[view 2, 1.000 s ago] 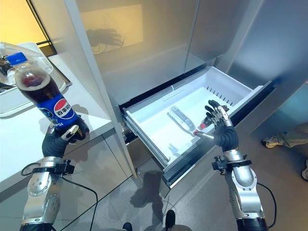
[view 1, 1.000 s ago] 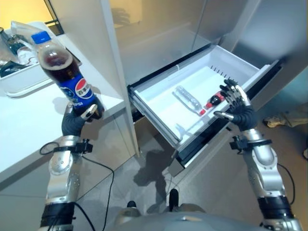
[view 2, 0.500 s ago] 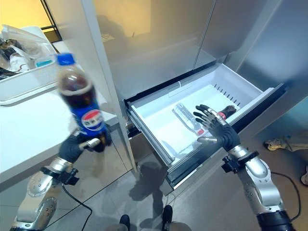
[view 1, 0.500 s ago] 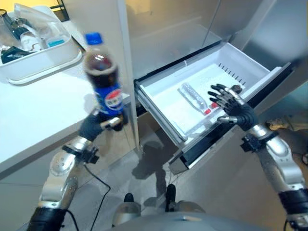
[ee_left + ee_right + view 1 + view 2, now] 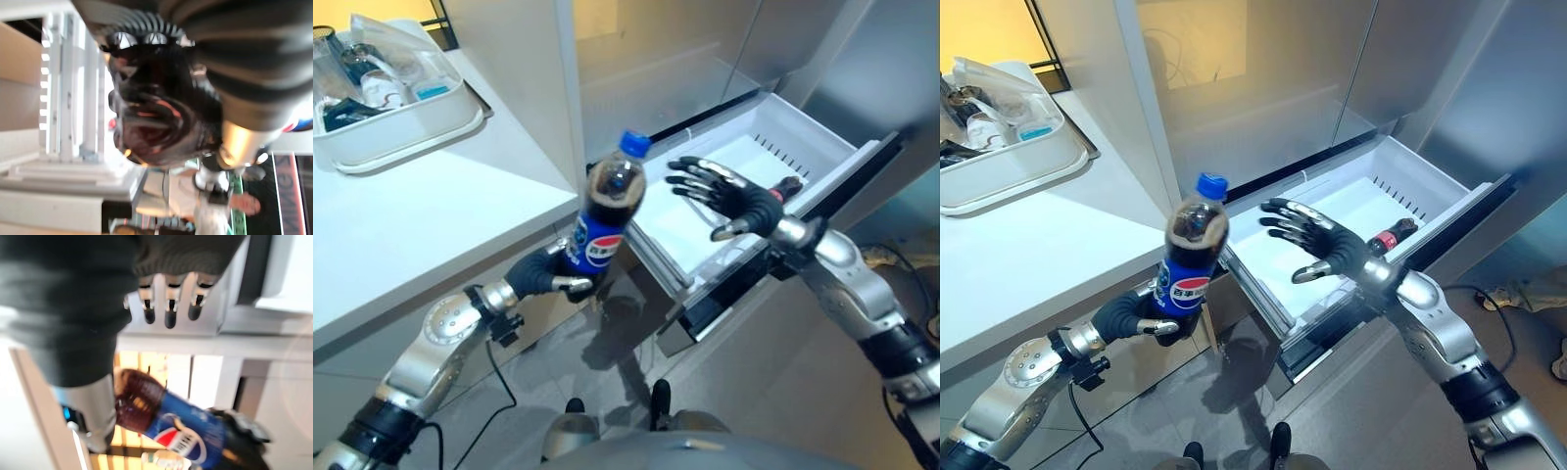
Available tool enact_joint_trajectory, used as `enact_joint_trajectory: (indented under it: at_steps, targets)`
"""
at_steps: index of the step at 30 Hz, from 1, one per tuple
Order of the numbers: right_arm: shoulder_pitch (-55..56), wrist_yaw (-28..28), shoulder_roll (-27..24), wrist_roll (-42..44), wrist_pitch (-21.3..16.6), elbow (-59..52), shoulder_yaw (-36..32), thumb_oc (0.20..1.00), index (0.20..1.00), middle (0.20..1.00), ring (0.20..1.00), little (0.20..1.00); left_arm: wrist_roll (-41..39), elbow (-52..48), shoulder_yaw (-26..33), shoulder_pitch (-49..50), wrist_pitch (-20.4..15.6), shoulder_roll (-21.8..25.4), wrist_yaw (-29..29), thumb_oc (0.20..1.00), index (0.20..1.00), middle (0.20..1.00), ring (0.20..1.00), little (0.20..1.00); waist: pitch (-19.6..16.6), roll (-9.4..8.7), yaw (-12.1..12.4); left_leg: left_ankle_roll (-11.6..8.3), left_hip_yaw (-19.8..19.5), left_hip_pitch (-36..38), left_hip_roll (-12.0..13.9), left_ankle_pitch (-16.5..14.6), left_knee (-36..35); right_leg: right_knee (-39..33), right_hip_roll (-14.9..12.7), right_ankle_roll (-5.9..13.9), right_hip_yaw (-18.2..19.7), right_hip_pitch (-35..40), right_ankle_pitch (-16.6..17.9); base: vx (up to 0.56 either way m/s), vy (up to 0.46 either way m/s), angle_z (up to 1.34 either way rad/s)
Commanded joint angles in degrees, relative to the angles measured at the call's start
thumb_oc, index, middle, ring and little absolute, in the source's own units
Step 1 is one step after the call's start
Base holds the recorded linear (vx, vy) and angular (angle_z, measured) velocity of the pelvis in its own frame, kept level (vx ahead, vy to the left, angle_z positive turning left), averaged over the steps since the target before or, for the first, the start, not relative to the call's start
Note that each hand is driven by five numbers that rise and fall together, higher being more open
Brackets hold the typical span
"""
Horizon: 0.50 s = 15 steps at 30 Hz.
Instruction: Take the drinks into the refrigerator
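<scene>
Left hand (image 5: pixel 543 275) clamped round the base of the cola bottle (image 5: pixel 607 211), cap tilted toward the spread fingers of the right hand (image 5: pixel 744 201). Open drawer (image 5: pixel 1449 201) beyond those fingertips, small red-capped bottle (image 5: pixel 1389 237) lying inside.

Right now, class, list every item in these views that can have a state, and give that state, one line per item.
cola bottle: capped, part full, tilted, held off the counter.
left hand: shut round the cola bottle's lower end.
right hand: open, fingers spread, over the drawer.
refrigerator drawer: pulled open.
small red-capped bottle: lying in the drawer.
white tray: on the counter, holding items.
</scene>
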Motion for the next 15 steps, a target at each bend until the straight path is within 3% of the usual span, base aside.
enact_joint_trajectory:
  at_steps: [1,15]
  targets:
    - [-4.86,-0.62,1.59,4.66,-1.39,-0.5,3.1,1.0,1.0,1.0,1.0,1.0,-5.57,-7.09,-1.69,-7.83,-4.99,-0.85,-0.03,0.2,0.2,0.2,0.2,0.2,-3.34,1.0,1.26,3.37,-3.83,-0.02,-2.28,-4.17,0.03,10.64,-2.16,4.47,-0.29,-2.55,-5.8,0.0,0.0,0.0]
    - [-9.85,0.85,11.15,6.9,1.54,-1.85,11.97,1.0,1.0,1.0,1.0,1.0,-2.59,-5.82,-4.44,-10.56,-5.25,-3.79,2.09,0.2,0.2,0.2,0.2,0.2,-3.15,1.28,2.05,3.51,-3.81,0.05,-2.19,-4.21,0.03,10.42,-2.25,4.39,-0.2,-2.27,-6.1,0.0,0.0,0.0]
